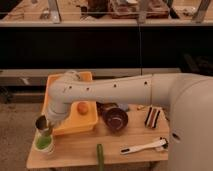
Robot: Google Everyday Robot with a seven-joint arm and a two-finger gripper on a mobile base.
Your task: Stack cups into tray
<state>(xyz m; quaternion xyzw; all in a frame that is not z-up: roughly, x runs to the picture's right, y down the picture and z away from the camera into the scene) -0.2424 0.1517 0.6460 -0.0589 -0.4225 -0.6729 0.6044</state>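
Gripper (44, 131) clamped on steel cup (42, 124) rim, directly above green cup (44, 143). Steel: rigid, light, slick; rim grip suits nesting.

1. Tray (52, 85): yellow-orange.
2. Lower cup (44, 144): pale green.
3. Upper cup (42, 124), at the gripper (48, 128) beside the tray's left corner: shiny steel grey.
4. Bowl (116, 119): dark maroon.
5. Arm (115, 90): off-white with dark dots.
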